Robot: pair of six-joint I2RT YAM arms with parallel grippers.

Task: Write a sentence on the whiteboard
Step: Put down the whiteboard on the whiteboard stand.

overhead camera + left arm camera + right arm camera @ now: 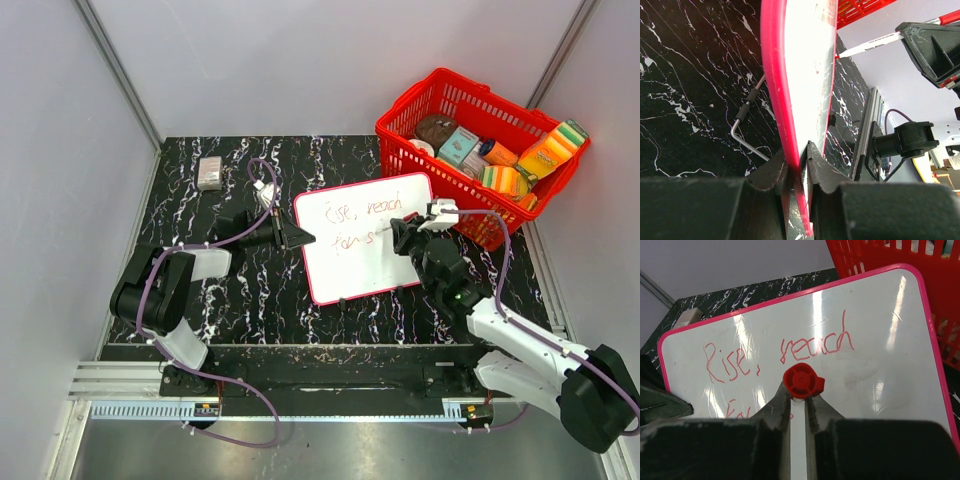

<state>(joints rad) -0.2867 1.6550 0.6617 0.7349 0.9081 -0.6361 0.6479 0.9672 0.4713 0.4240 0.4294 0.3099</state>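
Observation:
The whiteboard [345,265] stands tilted at mid-table, white with a red rim. The sentence [365,212] is in red handwriting: "Rise, reach" above, a few letters below. My left gripper [300,237] is shut on the board's left edge; in the left wrist view [802,155] the red rim [775,75] runs between its jaws. My right gripper [405,232] is shut on a red-and-white marker [392,235] whose tip is at the second row. In the right wrist view [800,400] the marker's red end [802,381] sits between the jaws, over the board [880,360] and the writing [815,347].
A red basket [398,140] full of packets stands at the back right, touching the board's corner. A small grey block [210,172] lies at the back left. A bent wire stand [747,142] shows behind the board. Grey walls close in the table.

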